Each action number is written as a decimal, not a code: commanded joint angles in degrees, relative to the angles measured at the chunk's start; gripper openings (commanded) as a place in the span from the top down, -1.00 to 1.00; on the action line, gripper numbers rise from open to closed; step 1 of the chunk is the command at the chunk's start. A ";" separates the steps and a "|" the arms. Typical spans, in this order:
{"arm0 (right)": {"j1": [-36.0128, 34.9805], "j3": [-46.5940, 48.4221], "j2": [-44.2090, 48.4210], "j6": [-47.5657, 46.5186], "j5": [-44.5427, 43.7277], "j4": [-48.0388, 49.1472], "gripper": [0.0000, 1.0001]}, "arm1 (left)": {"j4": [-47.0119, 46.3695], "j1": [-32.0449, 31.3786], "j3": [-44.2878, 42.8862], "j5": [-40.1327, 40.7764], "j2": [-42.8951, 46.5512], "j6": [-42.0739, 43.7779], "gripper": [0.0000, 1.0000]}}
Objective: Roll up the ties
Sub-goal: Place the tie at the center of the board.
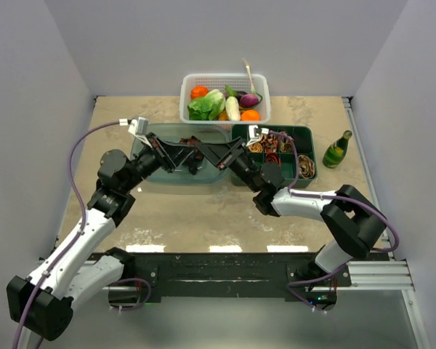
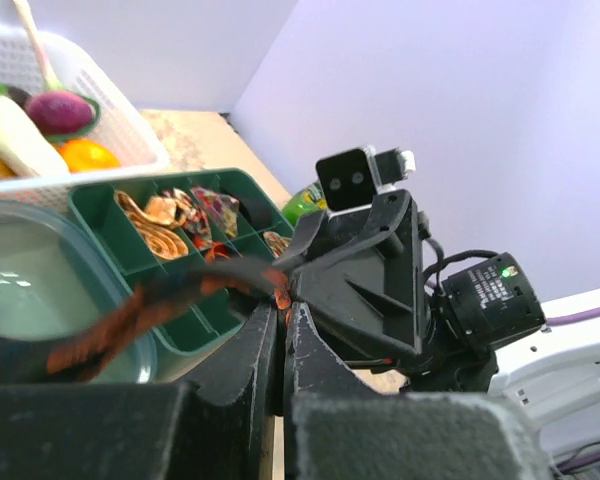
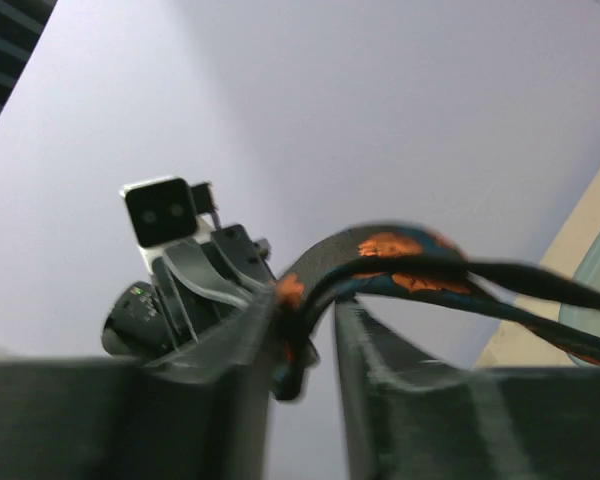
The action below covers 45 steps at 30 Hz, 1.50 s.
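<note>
**Overhead view, with both wrist views.** From the operator's station I read the scene as follows.

(a) Tan table (image 1: 225, 218), filling the middle of the frame.

(b) Left arm (image 1: 94, 225), reaching from the lower left, and right arm (image 1: 349, 218), reaching from the lower right. They meet just above frame centre.

(c) White basket (image 1: 218, 75) at upper centre, holding vegetables (image 1: 203, 107).

(d) Clear container (image 1: 174, 177) just below the basket, left of centre, lying under the two meeting grippers.

(e) Green tray (image 1: 309, 131) beside the container, right of centre, divided into compartments.

(f) Black tie (image 1: 196, 151) with orange-red motifs, held up over the clear container between the two grippers. In the left wrist view it runs from the lower left (image 2: 110, 325) up to the fingertips. In the right wrist view it arches across the middle (image 3: 400, 250) and off the right edge.

(g) Left gripper (image 1: 191, 155): in its own camera (image 2: 280, 325) I see the jaws pressed together on the tie's end.

(h) Right gripper (image 1: 212, 153): in its own camera (image 3: 308, 345) the jaws stand partly apart. The tie passes between them against the finger on the frame's left, with a gap showing on the other side.

(i) Green bottle (image 1: 338, 150), upright at the right edge of the table, apart from the tray.

(j) Rolled ties (image 1: 265, 145) in the tray's compartments, tan and red-patterned in the left wrist view (image 2: 165, 225).
</note>
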<state>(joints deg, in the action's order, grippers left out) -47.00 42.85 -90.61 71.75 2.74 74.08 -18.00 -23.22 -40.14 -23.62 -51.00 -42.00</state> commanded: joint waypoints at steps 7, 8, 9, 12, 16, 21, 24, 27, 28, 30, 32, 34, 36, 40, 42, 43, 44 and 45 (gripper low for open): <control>6.48 -5.67 6.57 -5.19 8.42 -12.62 -0.57 | 20.08 0.20 -30.05 -2.56 -2.95 14.04 1.00; 7.01 -5.59 8.67 -6.43 8.42 -17.69 -0.68 | 20.72 0.20 -31.82 -3.88 -4.44 14.40 1.00; 7.36 -5.50 9.82 -7.66 8.16 -20.44 -0.72 | 21.42 0.20 -33.67 -5.98 -5.15 14.49 1.00; 8.86 -4.71 14.48 -12.23 7.37 -29.68 -0.80 | 24.57 0.20 -43.49 -11.43 -8.84 15.54 1.00; 10.61 -3.04 21.07 -18.64 4.56 -41.01 -0.84 | 25.56 0.11 -50.47 -19.26 -12.10 16.07 1.00; 11.23 -0.14 27.58 -24.81 0.86 -55.79 -0.89 | 29.58 0.11 -51.71 -26.56 -10.61 18.44 1.00; 11.23 -0.48 28.20 -25.87 2.69 -59.23 -0.90 | 33.71 0.11 -48.82 -27.01 -7.02 21.86 1.00; 11.23 -1.89 27.42 -25.87 4.98 -60.11 -0.90 | 37.92 0.11 -48.45 -20.45 -3.23 25.11 1.00; 11.32 -2.33 26.72 -25.61 5.43 -60.02 -0.90 | 38.65 0.11 -49.24 -17.81 -2.88 25.91 1.00; 11.23 -3.38 25.66 -24.99 6.74 -58.27 -0.89 | 39.70 0.11 -53.08 -12.87 -3.22 26.26 1.00; 11.23 -3.39 23.99 -23.94 8.94 -56.78 -0.89 | 38.22 0.11 -55.21 -13.64 -5.23 24.69 1.00; 11.23 -2.51 23.02 -22.97 11.04 -56.59 -0.89 | 35.24 0.11 -57.85 -16.01 -7.87 22.15 1.00; 11.23 -1.55 21.27 -22.44 12.28 -56.07 -0.90 | 31.91 0.02 -59.43 -21.54 -9.02 20.56 1.00; 11.32 -1.01 19.59 -20.77 13.87 -55.45 -0.90 | 28.99 0.11 -59.79 -29.54 -8.24 18.88 1.00; 11.23 -1.36 18.72 -20.07 14.83 -54.84 -0.90 | 30.20 0.11 -58.57 -32.10 -6.75 19.84 1.00; 11.32 -1.54 18.28 -19.11 15.10 -54.49 -0.90 | 30.56 0.11 -57.86 -32.54 -4.83 20.98 1.00; 11.23 -2.33 17.93 -18.40 16.14 -53.35 -0.90 | 30.92 0.11 -55.86 -33.15 -3.76 21.51 1.00; 11.23 -2.68 17.31 -17.61 16.50 -52.65 -0.90 | 31.35 0.11 -54.71 -33.33 -2.62 21.87 1.00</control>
<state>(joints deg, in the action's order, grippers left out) -35.83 39.94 -72.34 50.83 15.33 17.19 14.35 -23.22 -97.38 -51.11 -58.81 -20.78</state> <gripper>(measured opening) 0.950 0.056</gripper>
